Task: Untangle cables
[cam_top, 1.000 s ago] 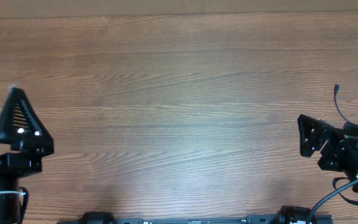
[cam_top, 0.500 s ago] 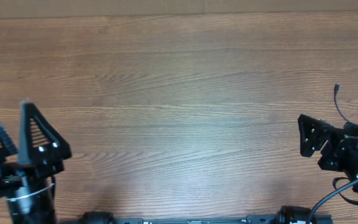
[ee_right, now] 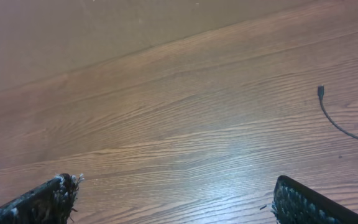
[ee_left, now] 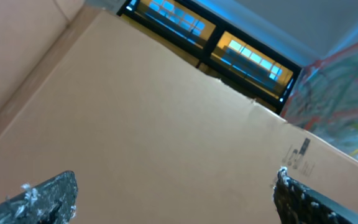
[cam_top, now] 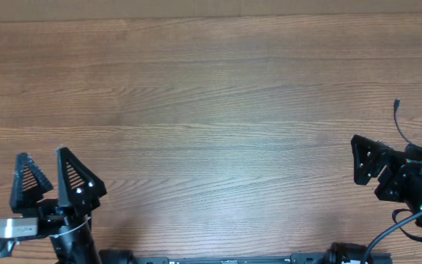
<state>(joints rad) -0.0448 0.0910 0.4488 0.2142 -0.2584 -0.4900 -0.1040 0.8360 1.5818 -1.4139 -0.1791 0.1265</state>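
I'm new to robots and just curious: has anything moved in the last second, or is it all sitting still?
The left gripper slid rightward and toward the near edge of the table, jaws open and holding nothing. Nothing was grasped or released. The right gripper, also open, and the cables beside it stayed put.

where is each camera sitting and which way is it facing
Overhead: above the table, looking straight down; both arms show, left pincer and right pincer open.
Left wrist: tilted up at a cardboard panel; its fingertips at the bottom corners.
Right wrist: low, looking across the table; its fingertips at the bottom corners.
Shared: overhead and right wrist both show the table and the cables.
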